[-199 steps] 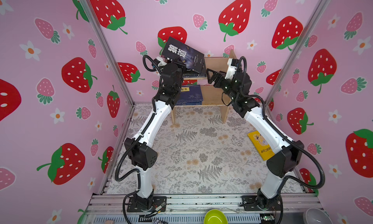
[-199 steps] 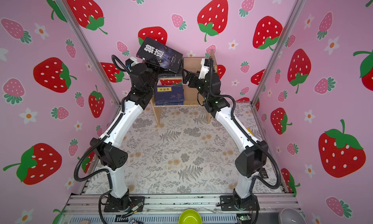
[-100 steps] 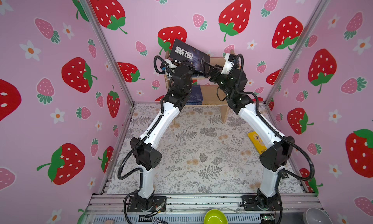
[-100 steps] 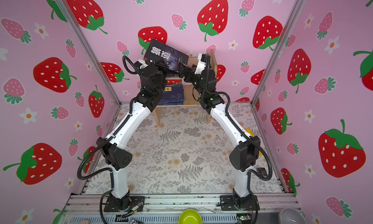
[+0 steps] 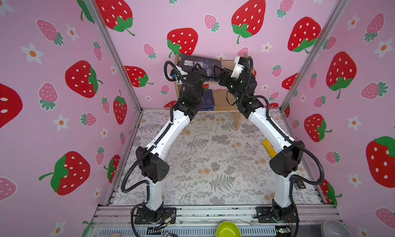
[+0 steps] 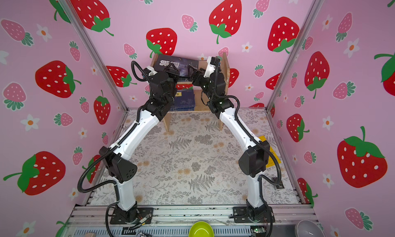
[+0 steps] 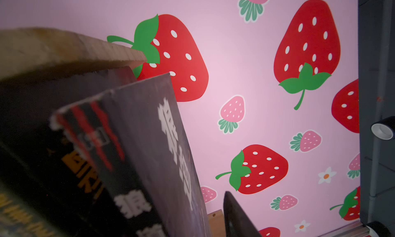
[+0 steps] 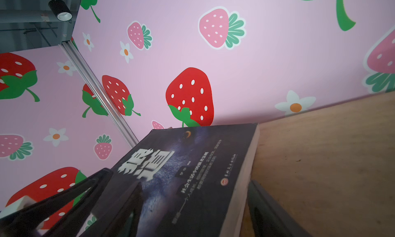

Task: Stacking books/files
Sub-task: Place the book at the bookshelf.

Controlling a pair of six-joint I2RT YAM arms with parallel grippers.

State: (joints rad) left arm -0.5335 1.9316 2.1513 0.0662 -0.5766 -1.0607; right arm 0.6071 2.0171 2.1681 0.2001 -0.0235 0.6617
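Note:
A black book [image 5: 198, 65] [image 6: 177, 63] with a white title lies slightly askew on other books on the top of the wooden shelf [image 5: 227, 97]. My left gripper [image 5: 197, 71] is at its left end. In the left wrist view one finger [image 7: 235, 214] stands apart from the cover [image 7: 149, 139], so the jaws are open. My right gripper [image 8: 193, 185] is open and straddles the book's right end, with one finger on the cover and the other beside the page edge. Navy books [image 5: 208, 99] lie on the lower shelf. A yellow book [image 5: 268, 147] lies on the mat at the right.
The shelf stands against the back wall, between pink strawberry side walls. Its bare top board [image 8: 320, 161] extends to the right of the book. A green bowl [image 5: 227, 230] and a grey bowl [image 5: 335, 228] sit at the front rail.
The black book, held up tilted in my left gripper, has come down onto the top shelf. The left gripper has opened. The right gripper has moved to the book's right end and narrowed.

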